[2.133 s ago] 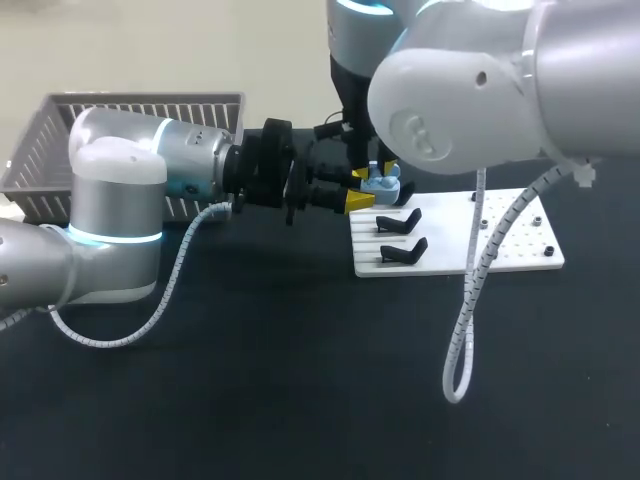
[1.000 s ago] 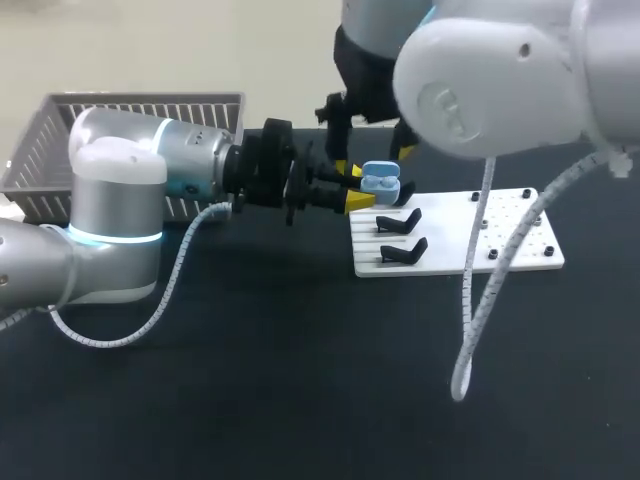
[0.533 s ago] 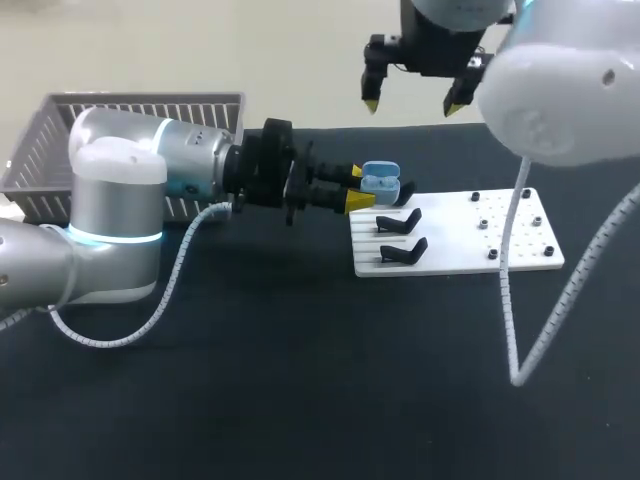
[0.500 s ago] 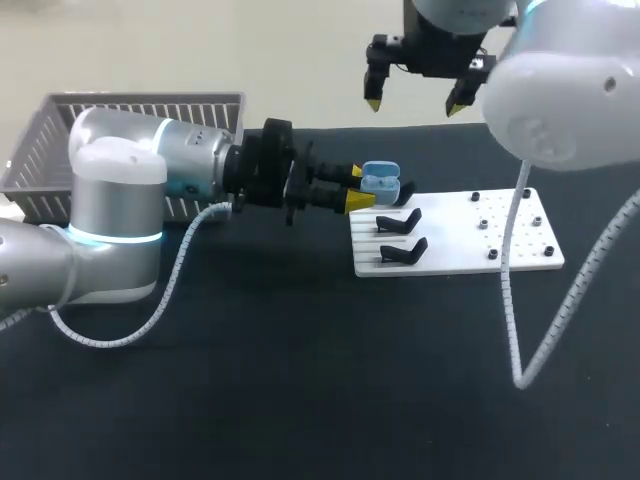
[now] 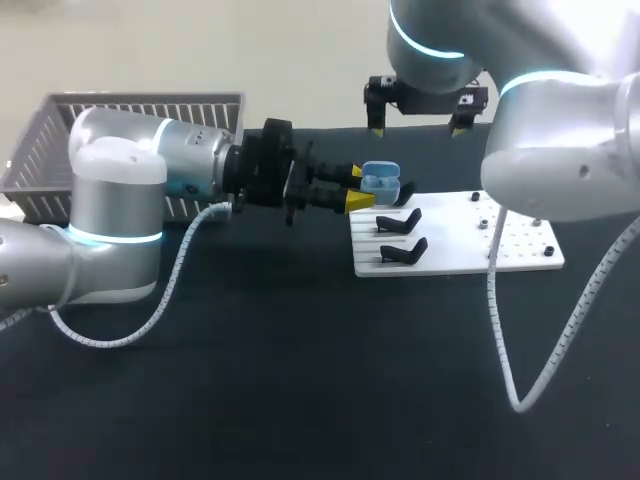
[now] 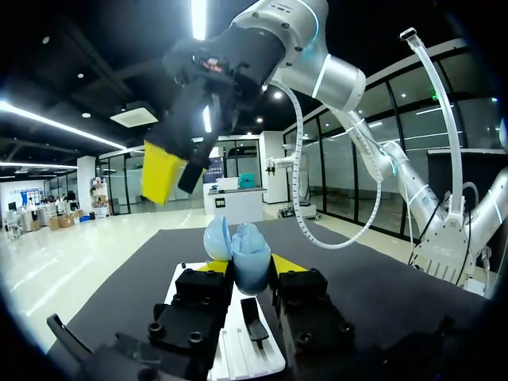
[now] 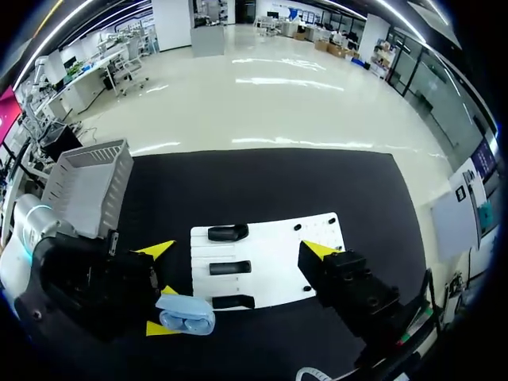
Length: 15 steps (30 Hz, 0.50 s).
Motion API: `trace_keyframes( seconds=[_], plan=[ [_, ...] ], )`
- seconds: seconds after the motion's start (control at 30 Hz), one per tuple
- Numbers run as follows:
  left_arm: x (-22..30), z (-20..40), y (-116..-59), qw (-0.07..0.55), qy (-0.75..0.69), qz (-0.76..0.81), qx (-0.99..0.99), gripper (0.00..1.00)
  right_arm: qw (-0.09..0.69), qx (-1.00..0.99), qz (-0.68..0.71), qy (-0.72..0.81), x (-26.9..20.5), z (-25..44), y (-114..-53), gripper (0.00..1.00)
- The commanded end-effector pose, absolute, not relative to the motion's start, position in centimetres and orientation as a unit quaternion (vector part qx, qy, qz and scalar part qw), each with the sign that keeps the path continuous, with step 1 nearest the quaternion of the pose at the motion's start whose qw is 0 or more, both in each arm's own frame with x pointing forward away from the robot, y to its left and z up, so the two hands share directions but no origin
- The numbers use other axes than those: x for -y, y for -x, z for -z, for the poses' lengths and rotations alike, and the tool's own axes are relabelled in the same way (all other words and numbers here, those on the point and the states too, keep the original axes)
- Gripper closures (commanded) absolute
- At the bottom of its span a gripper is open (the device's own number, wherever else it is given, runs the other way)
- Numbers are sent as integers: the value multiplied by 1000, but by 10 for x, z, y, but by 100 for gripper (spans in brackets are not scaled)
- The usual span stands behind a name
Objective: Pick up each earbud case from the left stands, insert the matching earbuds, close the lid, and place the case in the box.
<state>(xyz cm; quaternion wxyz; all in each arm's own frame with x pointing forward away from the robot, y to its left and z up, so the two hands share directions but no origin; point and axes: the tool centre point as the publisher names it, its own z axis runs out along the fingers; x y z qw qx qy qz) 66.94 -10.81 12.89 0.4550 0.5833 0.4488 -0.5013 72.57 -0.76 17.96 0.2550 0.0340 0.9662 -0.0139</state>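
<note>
A light blue earbud case (image 5: 380, 182) with its lid up hangs above the left end of the white stand board (image 5: 520, 245). My left gripper (image 5: 352, 188) comes in level from the left and is shut on the case. In the left wrist view the case (image 6: 244, 254) sits upright between the left gripper's (image 6: 250, 266) yellow tips. My right gripper (image 5: 416, 126) hangs open above and behind the case, touching nothing. From the right wrist view the open case (image 7: 184, 312) shows two pale shapes inside, well below the right gripper (image 7: 236, 249).
Three bare black stands (image 5: 398, 222) (image 5: 403, 252) sit on the board's left part, with small pegs further right. A grey mesh basket (image 5: 60, 140) stands at the back left behind my left arm. My right arm's white cable (image 5: 490, 300) dangles over the board.
My right gripper has drawn up and back from the case and spread its fingers wide. The left gripper and the case have stayed put.
</note>
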Motion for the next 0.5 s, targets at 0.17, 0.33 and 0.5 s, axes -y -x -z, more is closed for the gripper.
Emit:
trace_keyframes(
  seconds=[0.17, 0.33, 0.5],
  plan=[
    [108, -128, -669, 457, -583, 500, -449, 100, 218, -975, 31, -12, 7, -171, -721, 0],
    [108, -128, -669, 457, -583, 500, -449, 100, 207, -978, 24, -1, 9, -166, -713, 0],
    [108, -128, -669, 457, -583, 500, -449, 100, 189, -982, 16, 5, 13, -162, -704, 0]
  ],
)
